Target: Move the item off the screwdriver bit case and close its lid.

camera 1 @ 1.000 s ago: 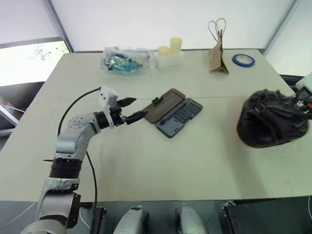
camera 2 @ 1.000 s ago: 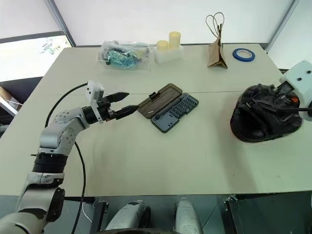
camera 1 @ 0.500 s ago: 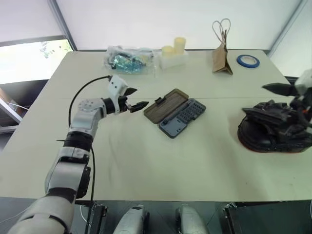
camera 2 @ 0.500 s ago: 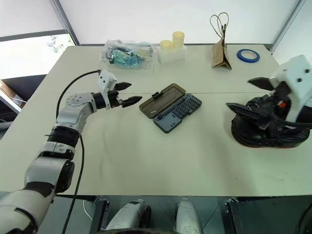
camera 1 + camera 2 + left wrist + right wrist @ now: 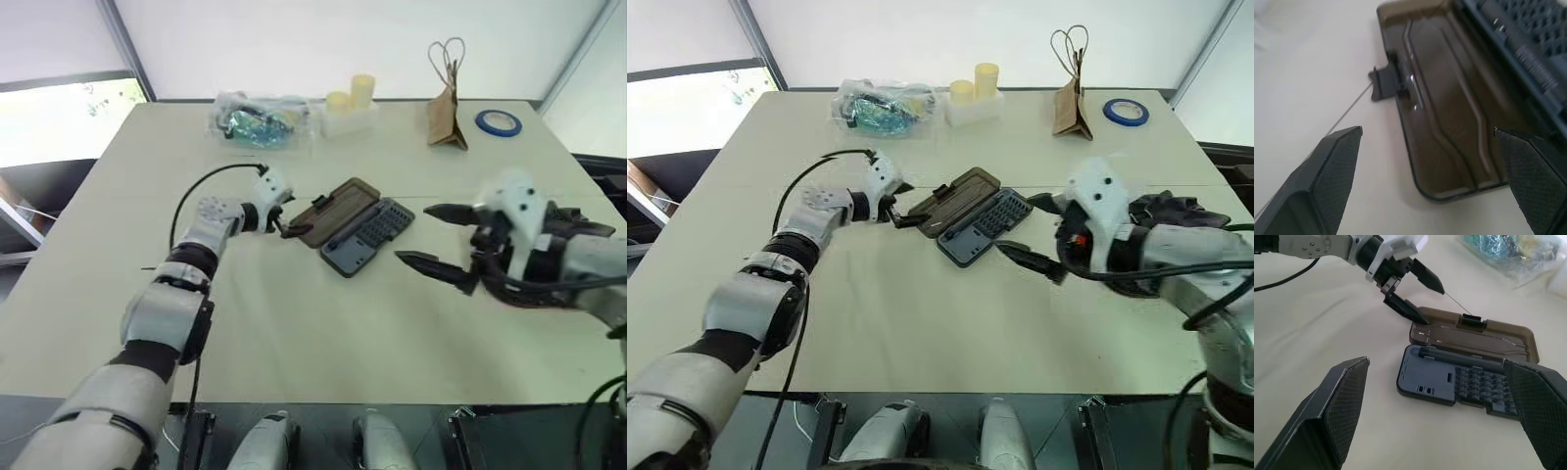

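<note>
Blue-grey plastic is forming the tray of the screwdriver bit case (image 5: 367,234), which is lying open near the middle of the pale table (image 5: 294,333). Its tray is holding rows of small bits in a gridded block at the far end, one slim dark tool along the hinge side, and a smooth empty recess at the near end. The lid (image 5: 333,211), a flat translucent dark-brown panel with rounded corners and moulded ridges, is lying flat on the table on the robot's left of the tray, its small latch tab (image 5: 1382,83) sticking out from the outer long edge. The case's long axis is running diagonally, from near-left to far-right.

The left gripper (image 5: 285,221) is hovering with its fingers spread, its tips just beside the lid's near-left corner; whether they are touching it is not clear. The right gripper (image 5: 431,238) is holding nothing, its two black textured fingers splayed wide and pointing toward the tray from the robot's right. The black padded item (image 5: 1176,211) is sitting off the case on the right side of the table, mostly hidden behind the right arm.

Along the far edge, a clear plastic bag (image 5: 257,121) is holding teal contents; beside it are pale yellow cylinders (image 5: 351,94), a brown paper bag (image 5: 444,117) with looped handles, and a blue tape roll (image 5: 494,121).
</note>
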`<state>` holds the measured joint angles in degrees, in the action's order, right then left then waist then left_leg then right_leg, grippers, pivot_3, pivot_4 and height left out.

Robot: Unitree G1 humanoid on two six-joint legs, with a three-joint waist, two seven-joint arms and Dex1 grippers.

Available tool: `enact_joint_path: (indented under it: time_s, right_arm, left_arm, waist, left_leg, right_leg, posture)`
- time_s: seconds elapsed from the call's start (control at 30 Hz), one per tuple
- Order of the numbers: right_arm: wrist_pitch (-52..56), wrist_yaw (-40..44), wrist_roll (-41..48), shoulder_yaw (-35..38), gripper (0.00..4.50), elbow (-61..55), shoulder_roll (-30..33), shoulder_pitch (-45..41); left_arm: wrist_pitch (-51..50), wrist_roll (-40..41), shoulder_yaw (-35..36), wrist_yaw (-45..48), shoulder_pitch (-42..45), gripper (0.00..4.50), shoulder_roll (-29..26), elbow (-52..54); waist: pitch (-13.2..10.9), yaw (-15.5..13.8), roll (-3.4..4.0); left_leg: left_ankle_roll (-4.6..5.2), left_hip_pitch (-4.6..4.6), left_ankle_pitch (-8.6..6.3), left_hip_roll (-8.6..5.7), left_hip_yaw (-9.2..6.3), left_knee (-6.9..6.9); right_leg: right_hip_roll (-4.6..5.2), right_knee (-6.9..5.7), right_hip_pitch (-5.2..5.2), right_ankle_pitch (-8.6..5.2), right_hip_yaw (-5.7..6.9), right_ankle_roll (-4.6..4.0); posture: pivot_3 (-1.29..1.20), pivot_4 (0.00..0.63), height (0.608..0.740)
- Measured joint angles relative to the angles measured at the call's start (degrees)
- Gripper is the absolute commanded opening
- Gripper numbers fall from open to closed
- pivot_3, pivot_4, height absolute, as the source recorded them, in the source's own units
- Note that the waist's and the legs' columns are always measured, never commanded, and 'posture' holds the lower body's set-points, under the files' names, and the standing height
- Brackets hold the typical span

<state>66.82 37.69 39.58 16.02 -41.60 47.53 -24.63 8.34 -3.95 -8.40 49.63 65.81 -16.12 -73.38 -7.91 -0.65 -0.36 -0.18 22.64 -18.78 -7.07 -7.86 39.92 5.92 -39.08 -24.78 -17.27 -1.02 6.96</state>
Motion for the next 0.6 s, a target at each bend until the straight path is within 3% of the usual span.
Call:
enact_joint_path:
  time_s: [0.2,0.6]
  right_arm:
    - [0.4,-4.9,-0.8,-6.5,4.48,0.0,-0.4,-0.9]
    - [0.4,-11.0,-1.1,-7.0,4.48,-1.7,-1.6,2.3]
  left_arm:
    - [-0.6,-4.3,-1.0,-5.0,2.5,4.50,2.1,-2.2]
    - [-11.7,-3.8,5.2,-9.5,3.2,4.50,5.5,-3.7]
  waist:
    - [0.0,0.0,-0.03]
    - [0.0,0.1,-0.06]
  left_leg:
    - [0.01,0.14,0.00,-0.06,-0.06,0.08]
    - [0.01,0.18,0.00,-0.06,-0.06,0.09]
  right_leg:
    - [0.03,-0.04,-0.14,0.00,0.00,0.00]
    - [0.01,-0.11,-0.22,0.00,0.01,0.00]
  posture:
    - [0.00,0.150,0.740]
    - [0.00,0.150,0.740]
